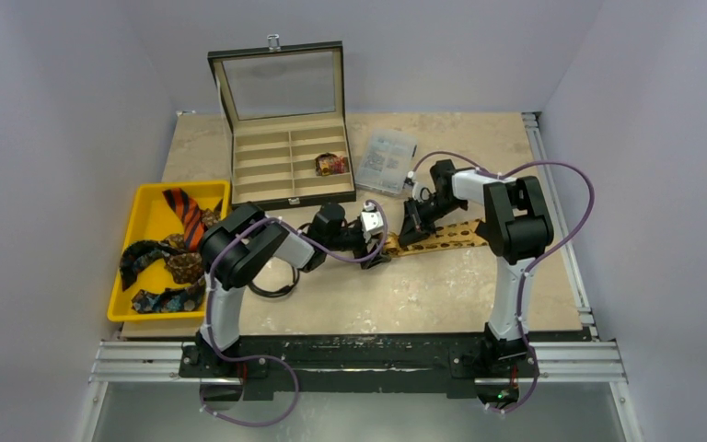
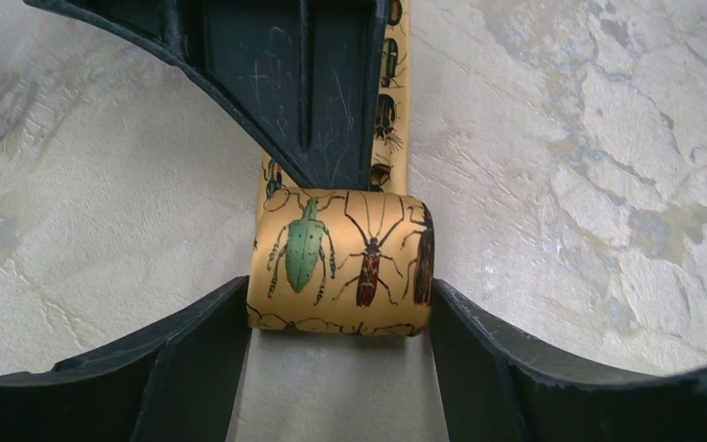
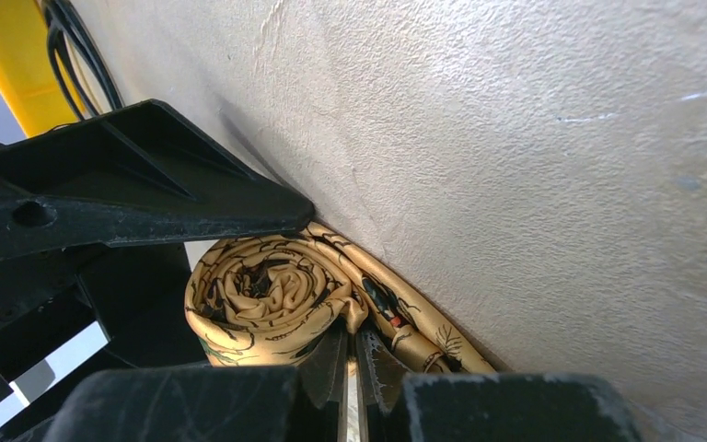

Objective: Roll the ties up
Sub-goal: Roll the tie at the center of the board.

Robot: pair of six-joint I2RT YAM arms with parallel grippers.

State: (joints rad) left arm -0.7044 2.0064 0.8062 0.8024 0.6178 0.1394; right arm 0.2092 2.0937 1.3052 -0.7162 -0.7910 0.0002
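A tan-gold tie printed with beetles lies across the table's middle, its left end wound into a roll. My left gripper holds that roll by its two ends, with a finger against each side. My right gripper is shut, and its tips press on the tie where the flat length meets the roll. Seen from above, the left gripper and right gripper meet at the tie's left end. An orange tie with black stripes and dark ties lie in the yellow tray.
An open wooden compartment case with a glass lid stands at the back and holds one rolled tie. A clear plastic box sits to its right. A black cable loop lies by the left arm.
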